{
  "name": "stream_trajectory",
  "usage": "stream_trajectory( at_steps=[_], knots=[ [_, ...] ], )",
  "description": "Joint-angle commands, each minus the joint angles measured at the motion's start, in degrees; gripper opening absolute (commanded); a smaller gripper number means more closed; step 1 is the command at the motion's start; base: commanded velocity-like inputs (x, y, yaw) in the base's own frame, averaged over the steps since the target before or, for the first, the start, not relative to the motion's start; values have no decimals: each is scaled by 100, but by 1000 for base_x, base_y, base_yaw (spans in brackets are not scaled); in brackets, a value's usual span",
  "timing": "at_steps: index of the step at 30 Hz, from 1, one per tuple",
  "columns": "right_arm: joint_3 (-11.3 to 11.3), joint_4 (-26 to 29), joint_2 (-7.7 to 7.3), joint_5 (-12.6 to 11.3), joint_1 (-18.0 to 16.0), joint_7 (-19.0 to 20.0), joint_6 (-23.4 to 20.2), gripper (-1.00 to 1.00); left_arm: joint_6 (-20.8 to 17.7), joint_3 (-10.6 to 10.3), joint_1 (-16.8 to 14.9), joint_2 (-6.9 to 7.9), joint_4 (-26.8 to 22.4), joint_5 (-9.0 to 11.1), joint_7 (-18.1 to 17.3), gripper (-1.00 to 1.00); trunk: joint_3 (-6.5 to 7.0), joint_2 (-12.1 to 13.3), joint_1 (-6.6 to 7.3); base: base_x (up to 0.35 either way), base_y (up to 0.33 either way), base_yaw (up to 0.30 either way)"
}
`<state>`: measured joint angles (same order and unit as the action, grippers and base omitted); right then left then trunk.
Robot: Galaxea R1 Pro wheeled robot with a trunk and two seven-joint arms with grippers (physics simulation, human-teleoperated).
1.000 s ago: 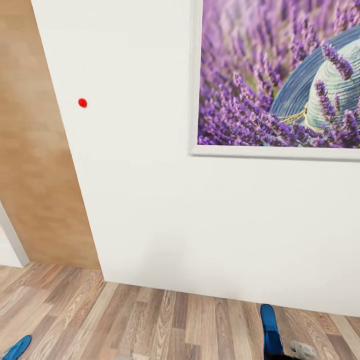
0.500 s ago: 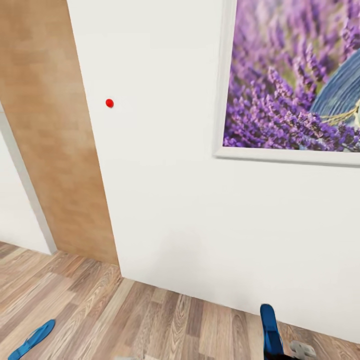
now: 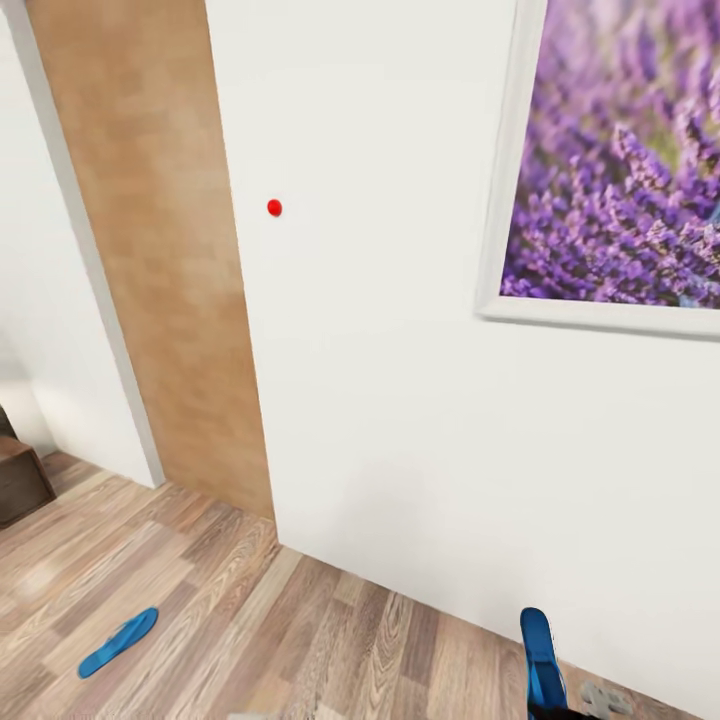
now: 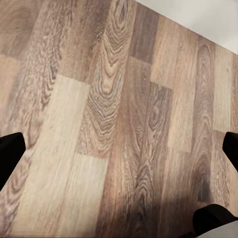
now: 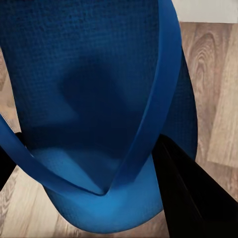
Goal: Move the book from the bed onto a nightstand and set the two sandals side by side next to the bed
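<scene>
A white wall (image 3: 400, 420) stands close in front of the robot, and beside it on the left is a light wooden panel (image 3: 160, 250), like a door. On the wall hangs a big picture of purple lavender (image 3: 620, 170) in a white frame, at the right. The floor (image 3: 250, 630) is made of grey-brown wood planks. At the far left edge, a dark brown piece of furniture (image 3: 20, 480) is partly visible on the floor; I cannot tell which one it is.

One blue sandal (image 3: 118, 641) lies flat on the floor at the lower left, well apart from the wall. The other sandal (image 3: 541, 660) is at the bottom right, and the right gripper (image 5: 94, 178) grasps it: its dark fingers (image 5: 183, 183) are wide apart, one on each side of the sandal. The left gripper (image 4: 119, 153) hangs over bare planks with its fingers (image 4: 10, 153) spread apart and nothing between them. A small red dot (image 3: 274, 208) is on the wall.
</scene>
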<state>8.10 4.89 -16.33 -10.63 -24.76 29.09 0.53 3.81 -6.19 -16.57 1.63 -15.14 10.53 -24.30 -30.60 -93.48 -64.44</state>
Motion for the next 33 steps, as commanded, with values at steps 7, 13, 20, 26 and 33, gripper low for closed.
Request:
stream_trajectory(
  at_steps=[7,13,20,26,33],
  knots=[
    [42,-7,-1,-18,-2,26,-1,-100,23,-49,-7,4,9,54,-11,100,-6,-3,0,0,0,263],
    [42,-10,-1,-18,-3,27,-1,-100,23,-49,-5,4,11,54,-12,100,-6,-3,0,0,0,191],
    [42,-14,-1,-13,-2,27,-1,-100,23,-49,-7,4,4,54,-10,100,-6,-3,0,67,-10,27],
    [42,-14,-1,-14,-2,27,-1,-100,23,-49,-4,4,3,54,-12,100,-6,-3,0,286,-83,1],
    [42,-15,-1,-16,-3,27,-1,-100,23,-49,-4,4,8,54,-12,100,-6,-3,0,268,-87,55]
  ],
)
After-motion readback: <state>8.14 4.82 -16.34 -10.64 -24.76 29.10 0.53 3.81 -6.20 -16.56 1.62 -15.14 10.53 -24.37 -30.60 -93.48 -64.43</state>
